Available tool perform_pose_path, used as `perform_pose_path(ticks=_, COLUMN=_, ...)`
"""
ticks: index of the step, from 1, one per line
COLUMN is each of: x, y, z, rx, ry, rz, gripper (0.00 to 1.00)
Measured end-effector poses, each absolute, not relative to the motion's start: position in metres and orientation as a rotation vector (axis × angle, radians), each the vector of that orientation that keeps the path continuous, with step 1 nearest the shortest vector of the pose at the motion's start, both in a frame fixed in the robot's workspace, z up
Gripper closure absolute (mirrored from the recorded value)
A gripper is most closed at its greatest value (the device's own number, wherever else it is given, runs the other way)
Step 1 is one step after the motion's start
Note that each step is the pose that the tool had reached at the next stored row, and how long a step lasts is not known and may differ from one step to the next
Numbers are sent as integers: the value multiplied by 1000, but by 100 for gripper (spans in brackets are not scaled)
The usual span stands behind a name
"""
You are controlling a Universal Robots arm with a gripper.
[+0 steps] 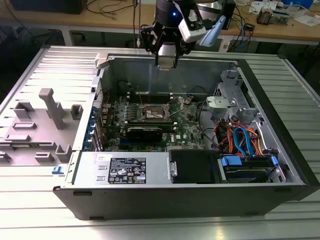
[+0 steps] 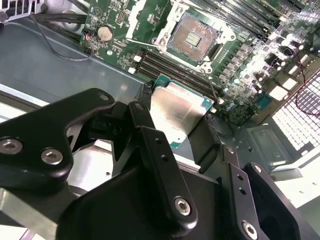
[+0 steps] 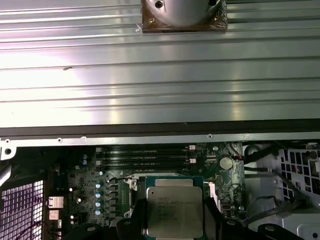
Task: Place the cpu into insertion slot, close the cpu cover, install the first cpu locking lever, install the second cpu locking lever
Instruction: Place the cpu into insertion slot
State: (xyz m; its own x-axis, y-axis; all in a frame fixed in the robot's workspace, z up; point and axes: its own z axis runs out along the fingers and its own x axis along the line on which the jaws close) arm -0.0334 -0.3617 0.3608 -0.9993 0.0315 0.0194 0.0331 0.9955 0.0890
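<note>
My gripper (image 1: 166,61) hangs over the back wall of the open computer case, above the green motherboard (image 1: 187,127). It is shut on the cpu (image 2: 177,112), a flat square chip with a dull silver top and a green edge. One black finger presses on each of two opposite sides. In the first wrist view the cpu (image 3: 175,212) sits between the fingers (image 3: 215,212), level and facing the camera. The insertion slot (image 2: 192,35) lies open further along the board, with a dark centre and silvery rim, apart from the chip. It also appears as a small square (image 1: 154,113) at mid-board. I cannot make out the cpu cover.
Long black memory slots (image 2: 165,65) run beside the socket. A black card (image 1: 144,132), the power supply (image 1: 125,167) and a tangle of cables (image 1: 240,140) fill the case's front and the exterior view's right. Grey fixtures (image 1: 50,107) stand on the ribbed table (image 3: 160,85) outside the case.
</note>
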Motion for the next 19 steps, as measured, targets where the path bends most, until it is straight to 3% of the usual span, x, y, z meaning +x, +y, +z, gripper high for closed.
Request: perform_pose_path(ticks=19, x=-33, y=-368, z=360, rx=-93, ry=-3120, rz=-140, gripper=45)
